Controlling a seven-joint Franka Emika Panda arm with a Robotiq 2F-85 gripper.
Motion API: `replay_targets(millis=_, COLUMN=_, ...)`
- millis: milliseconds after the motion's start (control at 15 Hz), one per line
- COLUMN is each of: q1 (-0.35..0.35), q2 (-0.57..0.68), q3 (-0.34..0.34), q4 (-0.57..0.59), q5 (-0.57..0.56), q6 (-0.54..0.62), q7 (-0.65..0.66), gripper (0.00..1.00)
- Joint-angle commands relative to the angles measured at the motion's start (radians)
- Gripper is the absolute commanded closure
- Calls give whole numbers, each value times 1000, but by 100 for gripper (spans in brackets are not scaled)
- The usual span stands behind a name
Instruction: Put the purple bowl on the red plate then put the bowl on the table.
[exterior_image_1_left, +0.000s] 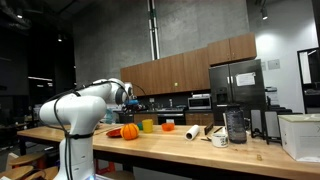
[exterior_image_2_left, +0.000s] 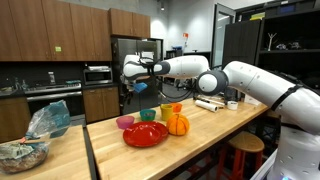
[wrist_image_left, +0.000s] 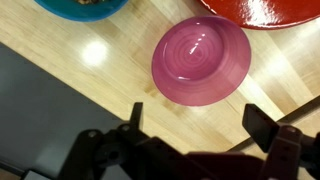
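Wrist view is showing the light-brown wooden table (wrist_image_left: 60, 45) carrying the low flat red plate (wrist_image_left: 265, 10). Small round pink-purple bowl (wrist_image_left: 200, 60) is sitting upright on the wood just beside that plate, not on it. Robotiq gripper (wrist_image_left: 198, 118) is hanging spread wide, holding nothing; the bowl is lying straight ahead of it, in line with its finger gap, plate beyond.

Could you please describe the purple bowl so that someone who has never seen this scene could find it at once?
Find the long wooden counter and, near its end, the big red plate. The purple bowl sits on the bare wood close beside that plate. It is the only pink-purple piece there, small, round and empty, unlike the teal bowl and orange pumpkin nearby.
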Motion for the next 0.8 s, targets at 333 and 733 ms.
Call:
replay_targets(millis=333, q1=62, q2=-137, q3=-37, q4=-58, q5=-94, q6=-84, q7=47, gripper=0)
replay_targets(millis=733, q1=84, q2=-181, q3=-45, q4=-94, q5=-123, q6=-99, q7=109, gripper=0)
